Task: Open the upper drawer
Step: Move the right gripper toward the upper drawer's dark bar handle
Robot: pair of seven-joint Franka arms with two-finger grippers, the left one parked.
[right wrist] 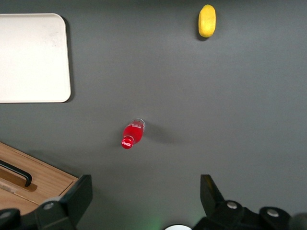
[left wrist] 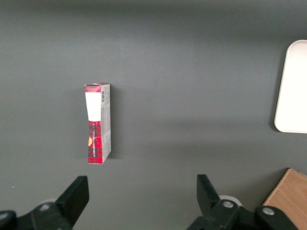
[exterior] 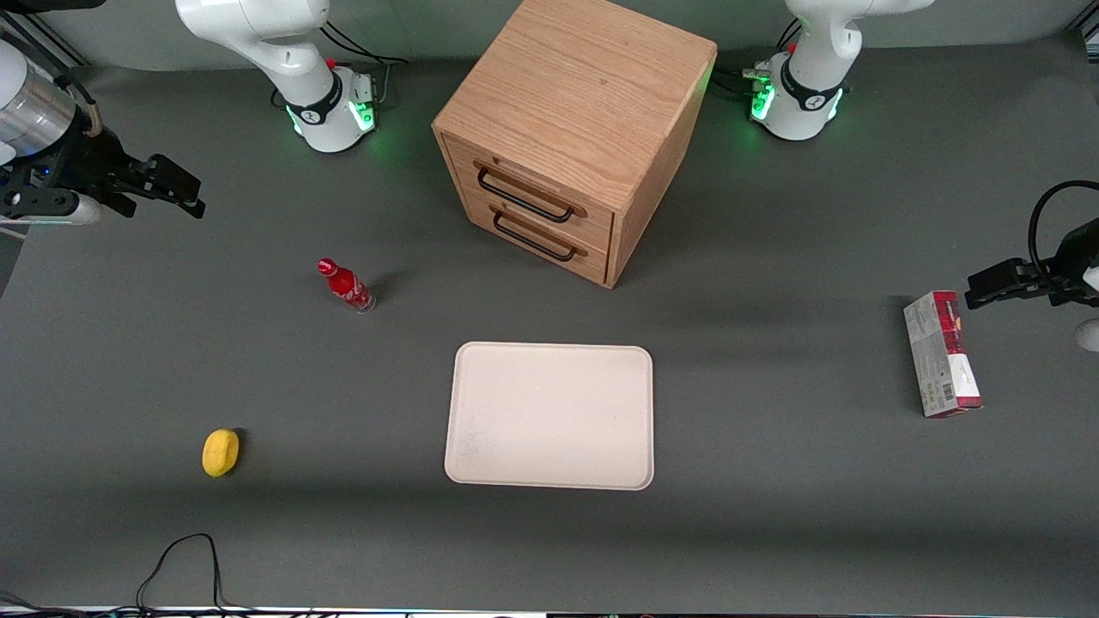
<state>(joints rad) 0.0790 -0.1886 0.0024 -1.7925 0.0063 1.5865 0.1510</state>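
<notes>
Light oak upper drawer (exterior: 525, 190), black bar handle, shut in cabinet. Black two-finger hand (exterior: 176, 190) wide open, empty, high at working arm's end. Red Coca-Cola bottle (right wrist: 132, 134) upright on grey worktop (exterior: 773, 481).

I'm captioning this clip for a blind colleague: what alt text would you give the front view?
A light oak cabinet stands on a grey table, its upper drawer and the lower drawer both shut. The gripper hangs open, high at the working arm's end. Nearer the camera: a red bottle, a lemon, a white tray, a red box.
</notes>
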